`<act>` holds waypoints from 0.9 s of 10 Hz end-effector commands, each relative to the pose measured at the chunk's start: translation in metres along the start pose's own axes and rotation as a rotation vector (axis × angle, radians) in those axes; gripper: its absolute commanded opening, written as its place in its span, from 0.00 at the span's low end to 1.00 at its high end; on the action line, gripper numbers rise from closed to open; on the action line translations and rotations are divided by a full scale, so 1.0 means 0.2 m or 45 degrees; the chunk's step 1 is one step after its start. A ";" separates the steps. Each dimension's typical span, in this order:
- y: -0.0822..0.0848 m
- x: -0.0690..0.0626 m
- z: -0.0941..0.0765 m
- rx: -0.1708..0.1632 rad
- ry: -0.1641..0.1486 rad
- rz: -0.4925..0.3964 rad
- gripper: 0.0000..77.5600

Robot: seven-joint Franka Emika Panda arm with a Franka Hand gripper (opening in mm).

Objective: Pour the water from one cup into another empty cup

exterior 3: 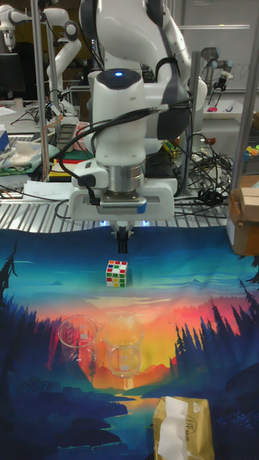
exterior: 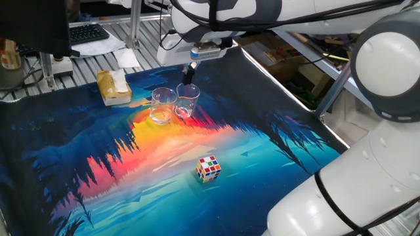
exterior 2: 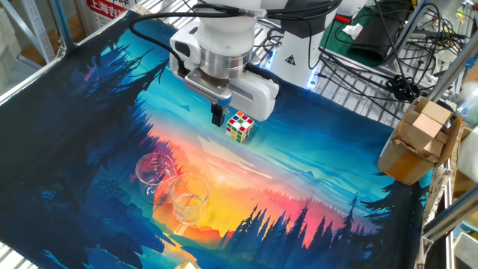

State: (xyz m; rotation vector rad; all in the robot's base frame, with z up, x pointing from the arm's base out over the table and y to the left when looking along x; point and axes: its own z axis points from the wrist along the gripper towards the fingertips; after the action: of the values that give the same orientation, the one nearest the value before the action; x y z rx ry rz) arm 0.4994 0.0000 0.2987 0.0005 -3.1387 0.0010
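Tool (exterior 2: pixel 217 114) up high, fingers together, holding nothing. Two cups (exterior 2: pixel 154 172) (exterior 2: pixel 190 200) touching, close so water pours across easily.

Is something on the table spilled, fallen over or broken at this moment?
Nothing stands out. Both glass cups, one and the other, stand upright side by side on the printed mat, and no puddle is visible. The puzzle cube and tissue pack sit apart, undisturbed. The gripper holds nothing.
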 end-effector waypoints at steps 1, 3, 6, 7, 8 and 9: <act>0.00 0.00 0.00 -0.231 -0.034 0.112 0.00; 0.00 0.00 0.00 -0.186 -0.034 0.108 0.00; 0.00 0.00 0.00 -0.185 -0.029 0.107 0.00; 0.00 0.00 0.00 -0.185 -0.021 0.105 0.00; 0.00 0.00 0.00 -0.184 -0.018 0.107 0.00; 0.01 -0.02 0.00 -0.181 -0.012 0.111 0.00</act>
State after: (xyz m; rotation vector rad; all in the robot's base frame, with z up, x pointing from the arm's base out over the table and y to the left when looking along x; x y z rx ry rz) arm 0.4990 0.0003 0.2970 -0.1307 -3.1396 -0.2277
